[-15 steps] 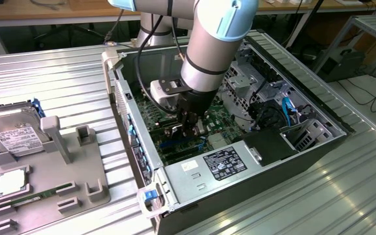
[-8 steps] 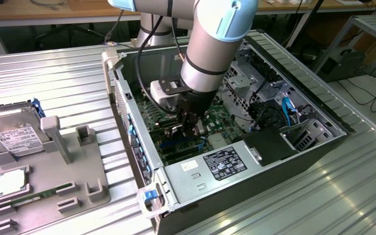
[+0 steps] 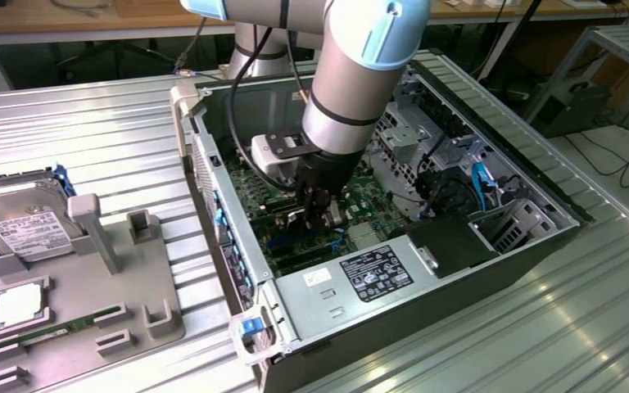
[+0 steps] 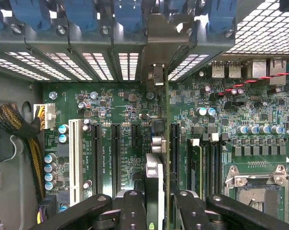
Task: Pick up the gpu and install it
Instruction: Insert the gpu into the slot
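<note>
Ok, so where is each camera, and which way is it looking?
Exterior view: off the arm, high beside the open computer case, looking down into it; the arm and pincer show.
Wrist view: on the wrist, looking along the pincer at the motherboard; its fingers clamp the gpu.
Both show the pincer and motherboard.

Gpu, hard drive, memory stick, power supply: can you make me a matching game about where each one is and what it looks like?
Things
1. gpu
2. hard drive
3. memory stick
4. power supply

Places and looks
A. green, lying flat in the grey holder
B. gripped in the hand, over the motherboard
C. silver with a white label, outside the computer case
D. inside the computer case, with a dark label

Pairs: 1-B, 2-C, 3-A, 4-D
</note>
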Robot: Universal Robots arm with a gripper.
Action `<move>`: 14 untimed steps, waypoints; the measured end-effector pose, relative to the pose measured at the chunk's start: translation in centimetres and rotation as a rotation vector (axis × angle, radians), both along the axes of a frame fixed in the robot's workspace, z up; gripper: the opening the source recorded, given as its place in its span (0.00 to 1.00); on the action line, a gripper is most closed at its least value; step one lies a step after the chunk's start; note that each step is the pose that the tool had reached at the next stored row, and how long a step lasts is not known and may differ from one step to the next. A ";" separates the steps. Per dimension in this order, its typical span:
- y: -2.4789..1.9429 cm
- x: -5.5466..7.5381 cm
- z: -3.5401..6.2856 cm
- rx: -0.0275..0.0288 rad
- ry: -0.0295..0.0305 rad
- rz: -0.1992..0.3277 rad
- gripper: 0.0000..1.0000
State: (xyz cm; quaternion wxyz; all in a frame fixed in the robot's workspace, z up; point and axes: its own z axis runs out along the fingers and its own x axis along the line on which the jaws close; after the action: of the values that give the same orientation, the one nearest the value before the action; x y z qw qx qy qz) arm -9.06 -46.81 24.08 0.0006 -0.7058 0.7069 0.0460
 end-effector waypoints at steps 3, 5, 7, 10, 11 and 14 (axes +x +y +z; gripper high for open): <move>0.00 0.0 0.29 0.0003 -0.0002 0.000 0.28; 0.00 0.0 0.32 -0.0003 0.0001 0.000 0.28; 0.00 0.0 0.32 -0.0004 0.0002 0.000 0.28; 0.00 0.0 0.32 -0.0003 0.0001 0.000 0.28; 0.00 0.0 0.32 -0.0004 0.0001 0.000 0.28; 0.09 0.0 0.32 -0.0006 0.0001 0.000 0.28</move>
State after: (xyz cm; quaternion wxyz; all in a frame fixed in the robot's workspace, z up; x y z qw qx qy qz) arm -9.06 -46.71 24.40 0.0004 -0.7058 0.7069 0.0458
